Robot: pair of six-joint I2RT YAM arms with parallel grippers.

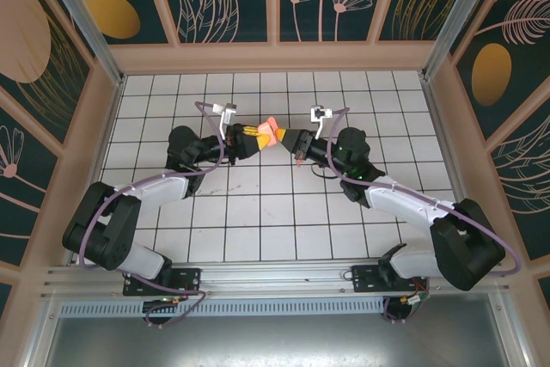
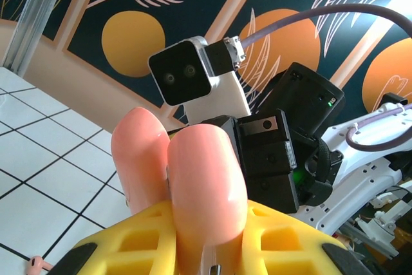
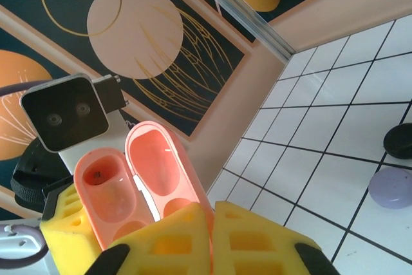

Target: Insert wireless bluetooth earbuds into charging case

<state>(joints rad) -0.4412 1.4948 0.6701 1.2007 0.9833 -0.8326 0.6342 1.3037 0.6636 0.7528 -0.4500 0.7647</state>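
A salmon-pink charging case hangs open above the middle of the tiled floor, held between both arms. My left gripper is shut on the case body, whose rounded back faces the left wrist camera. My right gripper is shut on the thin edge of the open lid; the body's inside shows beside it. Whether anything sits in the wells I cannot tell. One salmon-pink earbud lies on the tiles below the right gripper.
On the tiles to the right in the right wrist view lie a black rounded thing and a lilac rounded thing. Patterned walls and a metal corner post close the cell. White tiles spread in front of the arms.
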